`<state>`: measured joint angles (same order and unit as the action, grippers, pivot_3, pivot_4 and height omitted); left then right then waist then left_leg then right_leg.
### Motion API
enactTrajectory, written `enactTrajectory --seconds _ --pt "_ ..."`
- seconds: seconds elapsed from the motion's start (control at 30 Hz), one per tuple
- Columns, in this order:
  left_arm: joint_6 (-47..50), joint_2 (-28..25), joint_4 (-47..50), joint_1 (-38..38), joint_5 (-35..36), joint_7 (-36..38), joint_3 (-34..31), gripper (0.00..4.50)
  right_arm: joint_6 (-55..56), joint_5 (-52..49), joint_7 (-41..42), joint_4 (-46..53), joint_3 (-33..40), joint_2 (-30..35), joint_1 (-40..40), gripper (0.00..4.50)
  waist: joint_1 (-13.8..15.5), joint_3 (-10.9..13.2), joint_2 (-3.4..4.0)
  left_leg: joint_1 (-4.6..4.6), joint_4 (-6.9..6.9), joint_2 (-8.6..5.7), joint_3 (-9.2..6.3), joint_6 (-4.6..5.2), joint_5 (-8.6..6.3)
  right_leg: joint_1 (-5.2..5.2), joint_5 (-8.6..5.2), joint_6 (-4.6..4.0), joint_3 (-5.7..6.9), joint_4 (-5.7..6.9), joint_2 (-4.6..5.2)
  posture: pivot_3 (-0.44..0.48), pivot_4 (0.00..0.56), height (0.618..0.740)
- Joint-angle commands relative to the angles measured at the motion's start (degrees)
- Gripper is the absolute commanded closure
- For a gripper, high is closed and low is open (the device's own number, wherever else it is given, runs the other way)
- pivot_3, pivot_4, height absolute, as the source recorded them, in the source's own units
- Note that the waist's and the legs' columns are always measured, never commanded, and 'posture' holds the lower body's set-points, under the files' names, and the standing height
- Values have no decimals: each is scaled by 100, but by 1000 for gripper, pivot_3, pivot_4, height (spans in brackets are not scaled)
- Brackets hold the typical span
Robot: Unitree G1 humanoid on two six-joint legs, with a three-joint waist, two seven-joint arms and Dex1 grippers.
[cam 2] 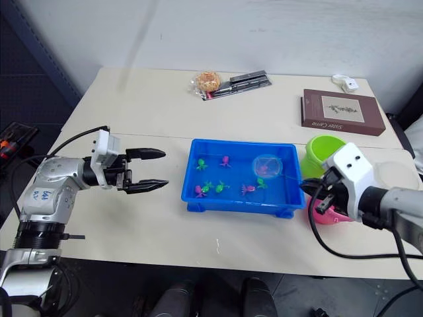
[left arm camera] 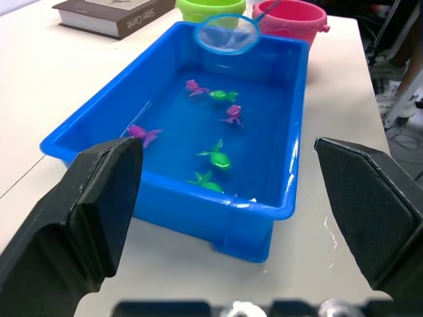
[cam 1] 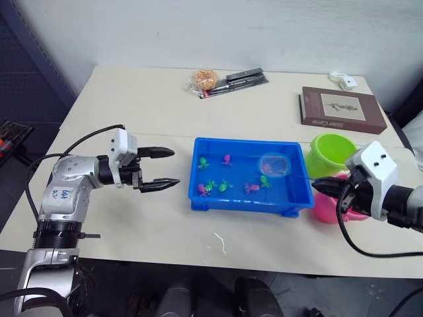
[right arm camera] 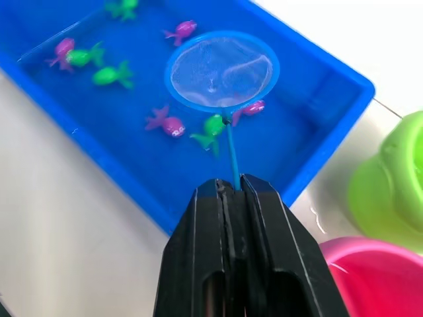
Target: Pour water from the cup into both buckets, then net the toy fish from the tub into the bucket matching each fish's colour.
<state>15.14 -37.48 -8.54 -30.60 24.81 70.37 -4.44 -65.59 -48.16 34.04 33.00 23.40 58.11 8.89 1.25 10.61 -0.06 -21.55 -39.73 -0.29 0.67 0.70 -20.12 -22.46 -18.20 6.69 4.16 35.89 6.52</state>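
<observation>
- We find the right gripper (right arm camera: 231,191) clamped on the net (right arm camera: 221,71) handle, hoop over the tub's (cam 1: 251,201) right end.
- Left gripper (cam 1: 160,169) gapes wide, empty.
- Fish (cam 1: 225,185) remain in the tub, mid-tabletop.

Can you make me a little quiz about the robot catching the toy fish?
1. True or false: the right gripper is shut on the thin handle of the net.
2. Where does the net's hoop hang? A) over the blue tub B) over the book C) over the green bucket
3. Fill in: the left gripper waits beside the tub with its fingers ____.

Key: 1 true. 2 A. 3 open.
</observation>
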Motion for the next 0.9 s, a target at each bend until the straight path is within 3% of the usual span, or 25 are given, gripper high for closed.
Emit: enactTrajectory --seconds 0.03,0.4,0.9 --pt "31 40 246 -36 100 -109 -41 52 -610 -466 -343 -240 -185 -397 447 4500 0 0 0 0 0 0 -1 0 0 0 0 0 0 0 0 0 150 738" --pt "101 234 492 0 104 -283 66 52 -1130 -141 -869 -921 -1092 -1016 1148 4500 7 -1 0 -1 -2 -4 1 0 0 -1 0 1 -2 1 2 0 150 738" --pt "132 237 578 69 111 -403 31 52 -1744 48 -1375 -1303 -770 -1521 1578 4500 -8 -1 0 -1 0 -2 2 0 0 -3 0 1 -3 1 1 0 150 738"
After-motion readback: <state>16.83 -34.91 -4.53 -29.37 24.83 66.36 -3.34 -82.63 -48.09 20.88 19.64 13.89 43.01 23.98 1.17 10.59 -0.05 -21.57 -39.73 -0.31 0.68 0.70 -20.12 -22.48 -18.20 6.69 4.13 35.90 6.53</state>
